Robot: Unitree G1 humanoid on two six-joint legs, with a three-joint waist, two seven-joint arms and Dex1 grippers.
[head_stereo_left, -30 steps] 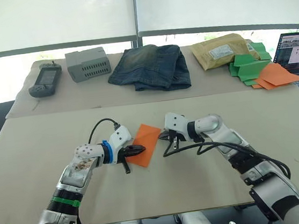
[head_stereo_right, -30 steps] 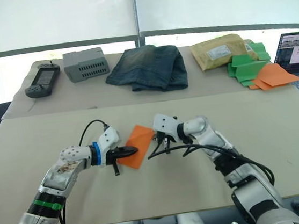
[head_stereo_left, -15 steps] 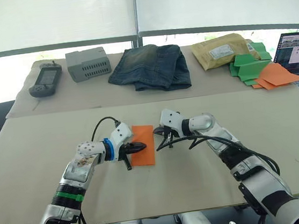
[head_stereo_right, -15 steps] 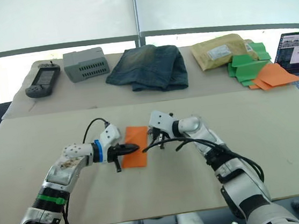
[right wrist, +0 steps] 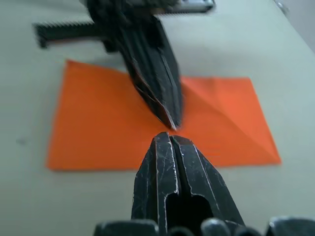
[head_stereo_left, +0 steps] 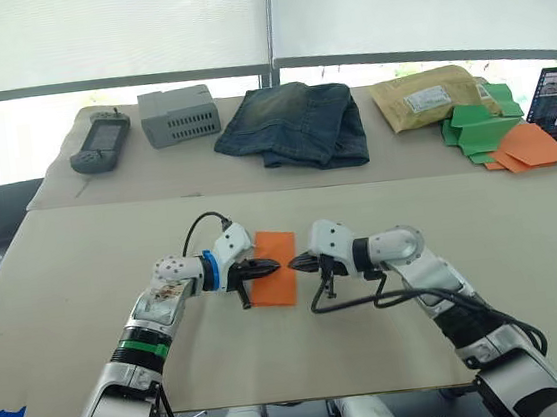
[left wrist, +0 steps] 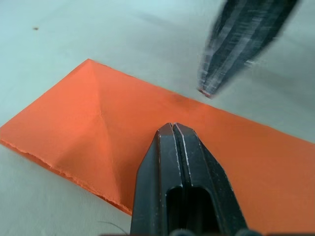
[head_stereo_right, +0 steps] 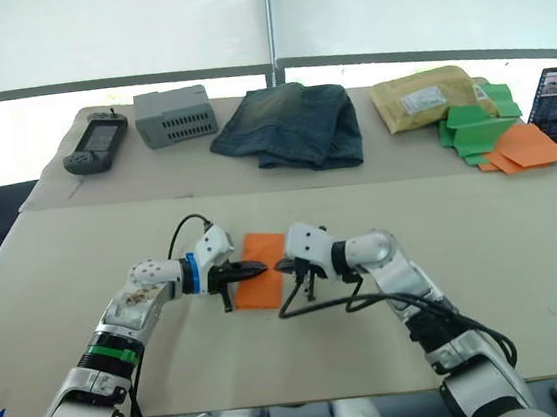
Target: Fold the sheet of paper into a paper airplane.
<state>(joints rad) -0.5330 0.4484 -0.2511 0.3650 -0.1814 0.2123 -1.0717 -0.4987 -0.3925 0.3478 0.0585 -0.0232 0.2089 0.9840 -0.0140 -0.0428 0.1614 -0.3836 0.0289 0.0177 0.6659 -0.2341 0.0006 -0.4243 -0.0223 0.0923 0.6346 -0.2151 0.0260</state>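
Orange sheet of paper (head_stereo_left: 275,280) lies creased, folded oblong, between two closed, empty hands.

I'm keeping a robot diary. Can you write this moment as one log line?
sheet of paper: folded in half, flat on table | left gripper: shut, tip over paper | right gripper: shut, tip facing left gripper

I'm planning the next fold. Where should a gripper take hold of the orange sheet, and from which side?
Probably the long edge on the robot's right. The sheet of paper lies flat, folded into a narrow rectangle, so only its edges offer purchase. The shut right gripper sits at that edge already, tip to tip with the left gripper, which could pin the sheet.
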